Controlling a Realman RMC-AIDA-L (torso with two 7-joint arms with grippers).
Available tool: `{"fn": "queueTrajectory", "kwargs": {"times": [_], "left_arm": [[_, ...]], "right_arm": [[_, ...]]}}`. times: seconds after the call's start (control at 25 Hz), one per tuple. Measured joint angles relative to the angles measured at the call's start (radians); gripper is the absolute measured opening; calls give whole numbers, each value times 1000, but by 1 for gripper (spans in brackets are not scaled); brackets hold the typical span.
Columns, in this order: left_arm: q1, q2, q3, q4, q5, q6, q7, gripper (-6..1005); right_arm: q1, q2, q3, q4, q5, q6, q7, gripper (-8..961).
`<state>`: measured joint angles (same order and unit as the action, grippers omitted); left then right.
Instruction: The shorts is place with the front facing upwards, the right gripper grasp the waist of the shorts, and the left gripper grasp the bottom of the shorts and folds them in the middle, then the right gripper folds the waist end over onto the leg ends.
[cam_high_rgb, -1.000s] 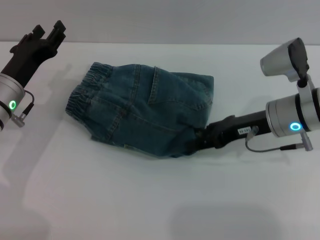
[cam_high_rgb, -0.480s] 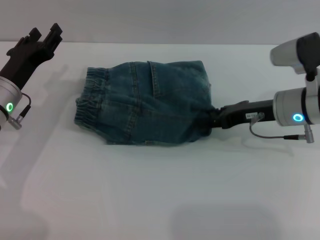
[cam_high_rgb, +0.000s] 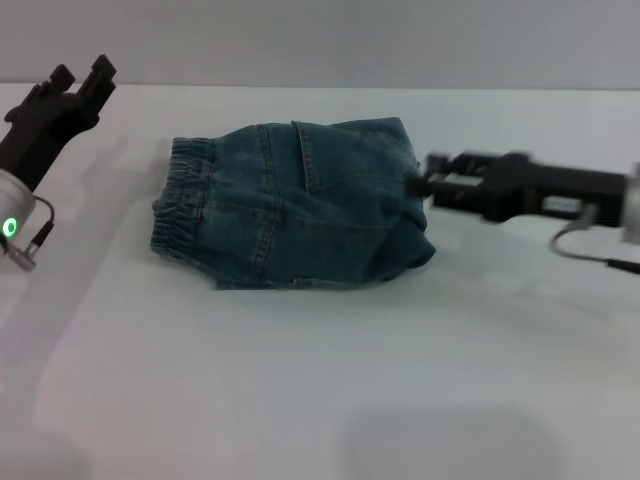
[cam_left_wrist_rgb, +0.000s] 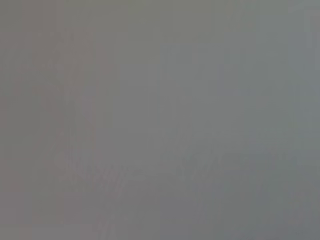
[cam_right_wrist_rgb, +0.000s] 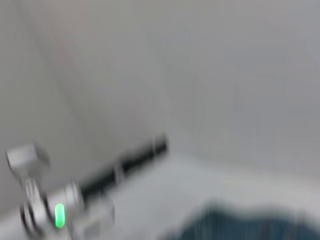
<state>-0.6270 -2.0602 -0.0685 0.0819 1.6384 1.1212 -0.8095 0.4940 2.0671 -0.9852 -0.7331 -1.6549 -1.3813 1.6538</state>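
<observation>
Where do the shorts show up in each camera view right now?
Head view: the shorts lie folded mid-table, waistband toward the left gripper, the right gripper at their opposite edge.
Left wrist view: not in it; only plain grey.
Right wrist view: a dark blue-green patch at the lower edge, blurred.
Shared landmark: the green-lit left gripper, seen far off in the right wrist view.

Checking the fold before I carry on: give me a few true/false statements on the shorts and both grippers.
1. The shorts lie folded on the white table. True.
2. The gathered waist points toward the left gripper. True.
3. The left gripper is clamped on the waist. False: it sits apart from the fabric, near the table's far left.
4. The right gripper is far from the shorts. False: its tip is at their right edge.
</observation>
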Motion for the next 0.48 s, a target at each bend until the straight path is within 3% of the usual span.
{"fn": "queueTrajectory", "kwargs": {"times": [0.2, 0.48], "left_arm": [[66, 0, -2, -2, 0, 150, 7, 632], [174, -3, -34, -19, -47, 460, 174, 632]], "right_arm": [[-135, 6, 82, 32, 294, -38, -348, 567], [-192, 8, 231, 383, 843, -39, -1013, 567]]}}
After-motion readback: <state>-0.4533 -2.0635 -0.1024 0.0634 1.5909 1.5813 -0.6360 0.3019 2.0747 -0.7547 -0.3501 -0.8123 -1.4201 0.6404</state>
